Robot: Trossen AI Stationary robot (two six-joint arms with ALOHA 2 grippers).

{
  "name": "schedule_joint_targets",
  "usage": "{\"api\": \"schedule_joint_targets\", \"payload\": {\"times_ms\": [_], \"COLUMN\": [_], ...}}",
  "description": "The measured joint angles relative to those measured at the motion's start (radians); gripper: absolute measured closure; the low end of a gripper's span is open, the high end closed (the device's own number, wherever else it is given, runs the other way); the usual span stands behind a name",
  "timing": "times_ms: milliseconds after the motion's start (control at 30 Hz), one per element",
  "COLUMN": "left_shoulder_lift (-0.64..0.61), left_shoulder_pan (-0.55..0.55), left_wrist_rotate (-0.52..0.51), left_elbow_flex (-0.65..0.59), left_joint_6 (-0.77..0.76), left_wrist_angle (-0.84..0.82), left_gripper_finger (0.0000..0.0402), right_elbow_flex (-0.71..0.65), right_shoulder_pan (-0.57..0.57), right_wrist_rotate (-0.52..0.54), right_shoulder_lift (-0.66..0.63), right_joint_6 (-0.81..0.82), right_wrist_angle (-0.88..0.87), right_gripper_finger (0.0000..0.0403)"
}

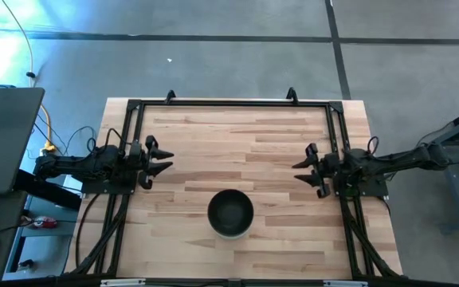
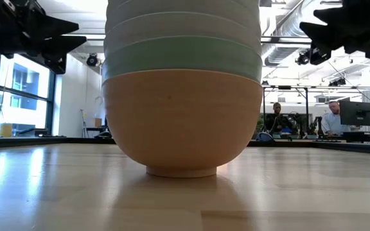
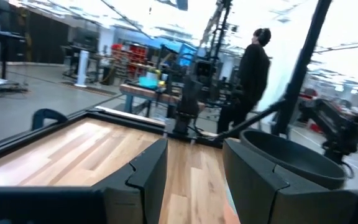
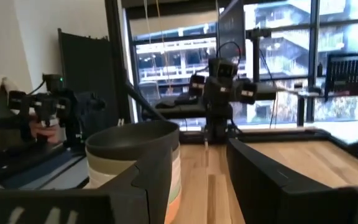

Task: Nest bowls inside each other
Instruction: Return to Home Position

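Our left gripper (image 1: 163, 160) and right gripper (image 1: 300, 171) hang part open, empty, well apart either side of the bowls (image 1: 230, 213).

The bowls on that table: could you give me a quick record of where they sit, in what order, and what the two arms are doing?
stack: one nested pile, on the wooden table, midway between the arms
top: black bowl
bottom: peach-orange bowl, standing on the table
above it: mint green bowl, then a white bowl
left gripper: part open, empty, apart from the stack
right gripper: part open, empty, apart from the stack
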Motion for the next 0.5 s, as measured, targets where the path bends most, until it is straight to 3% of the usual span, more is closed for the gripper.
{"api": "schedule_joint_targets", "payload": {"times_ms": [200, 500], "left_shoulder_lift": [0.000, 0.000], "left_shoulder_pan": [0.000, -0.001], "left_wrist_rotate": [-0.036, 0.046], "left_elbow_flex": [0.000, 0.000], "left_joint_6": [-0.024, 0.012], "left_wrist_angle": [-0.004, -0.012], "left_gripper_finger": [0.0257, 0.0257], "right_elbow_flex": [0.000, 0.000], "right_shoulder_pan": [0.000, 0.000], "right_wrist_rotate": [0.004, 0.090], "right_shoulder_lift": [0.000, 0.000], "right_joint_6": [0.007, -0.051], "right_wrist_angle": [-0.023, -0.027], "right_gripper_finger": [0.0256, 0.0256]}}
